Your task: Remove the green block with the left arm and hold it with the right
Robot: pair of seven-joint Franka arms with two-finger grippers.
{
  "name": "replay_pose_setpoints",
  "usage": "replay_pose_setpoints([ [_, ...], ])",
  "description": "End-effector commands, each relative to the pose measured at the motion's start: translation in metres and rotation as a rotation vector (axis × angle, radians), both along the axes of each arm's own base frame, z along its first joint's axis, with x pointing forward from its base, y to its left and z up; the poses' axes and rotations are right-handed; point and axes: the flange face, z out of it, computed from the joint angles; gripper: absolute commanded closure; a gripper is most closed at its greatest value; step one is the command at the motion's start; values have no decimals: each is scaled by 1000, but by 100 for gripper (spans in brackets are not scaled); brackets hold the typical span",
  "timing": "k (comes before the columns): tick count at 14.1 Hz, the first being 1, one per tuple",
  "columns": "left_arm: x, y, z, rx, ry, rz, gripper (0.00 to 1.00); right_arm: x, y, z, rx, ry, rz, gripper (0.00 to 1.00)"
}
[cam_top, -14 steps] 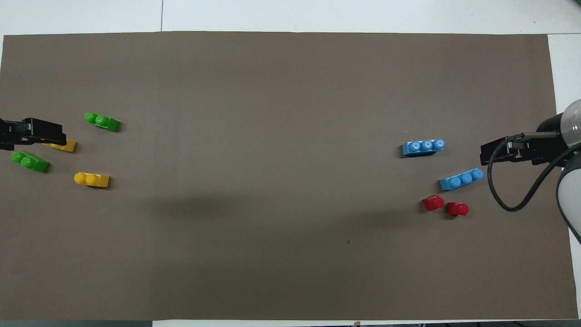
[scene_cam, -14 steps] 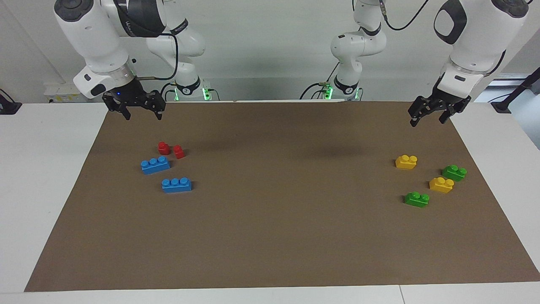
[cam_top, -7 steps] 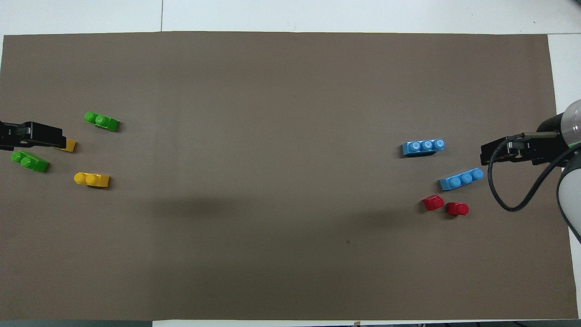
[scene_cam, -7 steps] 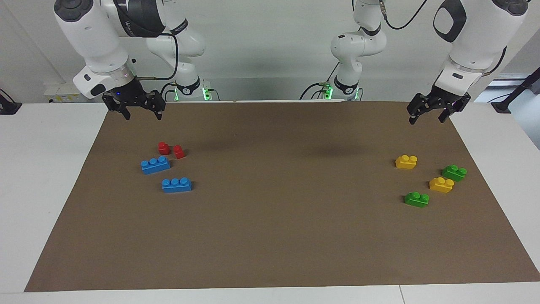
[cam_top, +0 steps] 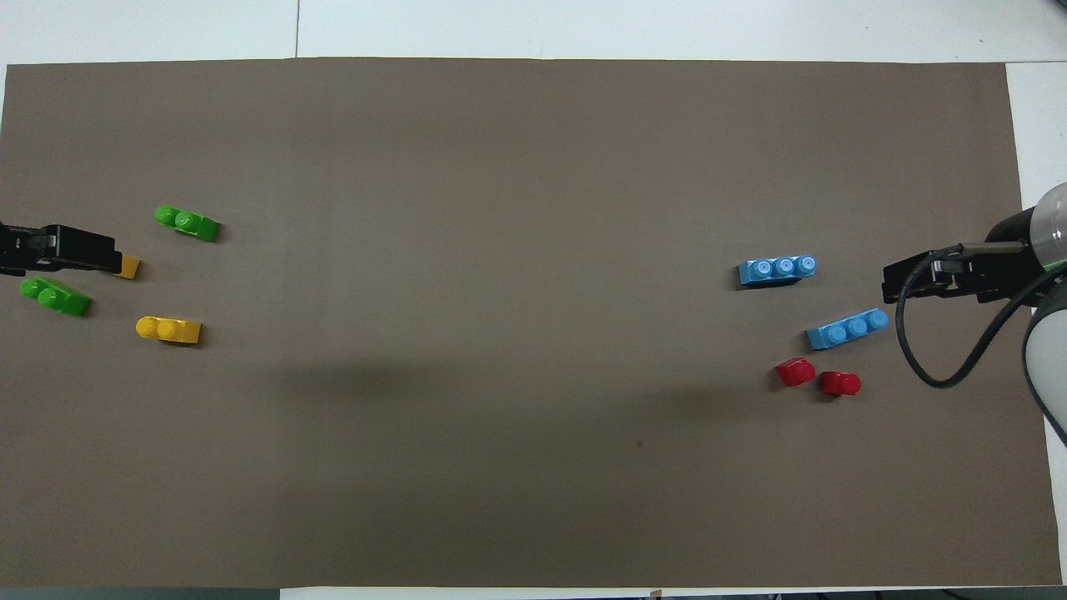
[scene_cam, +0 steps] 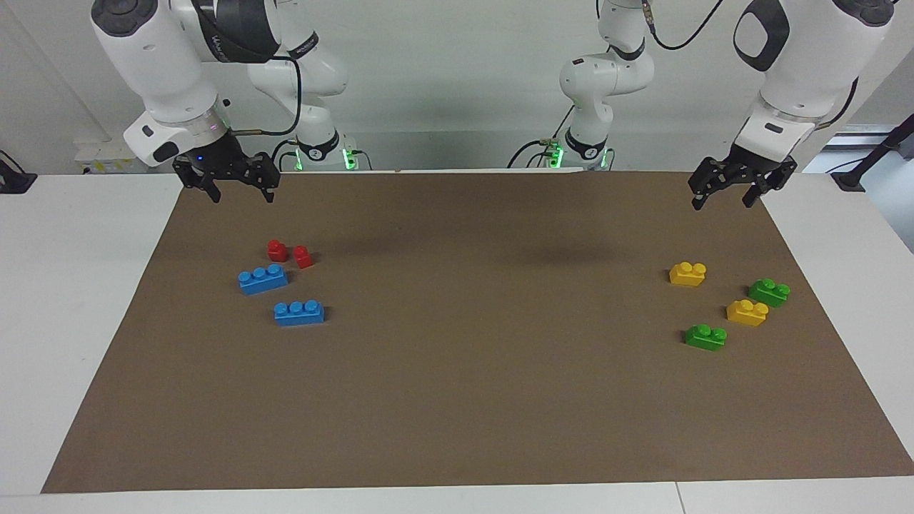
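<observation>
- The left gripper [scene_cam: 735,187] is seen at the upper right of the facing view, raised over the mat's [scene_cam: 457,400] edge by the robots, with its fingers spread and nothing between them.
- The right gripper [scene_cam: 232,180] is seen at the upper left of the facing view, also raised over the mat's edge, fingers apart and empty; this arm is judged to be waiting.
- Two green blocks are found at the right of the facing view, at the left arm's end of the table: one [scene_cam: 769,292] nearer to the robots, and one [scene_cam: 705,337] farther from them and more toward the table's middle.
- In the overhead view they are shown at the left edge [cam_top: 54,297] and a little higher up [cam_top: 187,223]; which of them is meant cannot be told.
- Two yellow blocks [scene_cam: 687,273] [scene_cam: 747,312] lie among the green ones, apart from them.
- At the left of the facing view two blue blocks [scene_cam: 263,278] [scene_cam: 299,312] and two red pieces [scene_cam: 277,250] [scene_cam: 303,256] lie on the mat.
- Nothing of the task is judged to be done: no green block is touched or lifted.
- Left to do, as judged: a descent of the left gripper onto a green block, a grasp, a lift, and then some holding by the right gripper.
</observation>
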Motion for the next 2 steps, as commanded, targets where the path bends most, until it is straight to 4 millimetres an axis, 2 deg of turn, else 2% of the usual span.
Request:
replay_pose_setpoints([
  [1, -6, -1, 7, -11, 6, -16, 0, 2, -2, 3, 3, 8, 7, 0],
  [2, -6, -1, 7, -11, 6, -16, 0, 2, -2, 2, 3, 9, 7, 0],
])
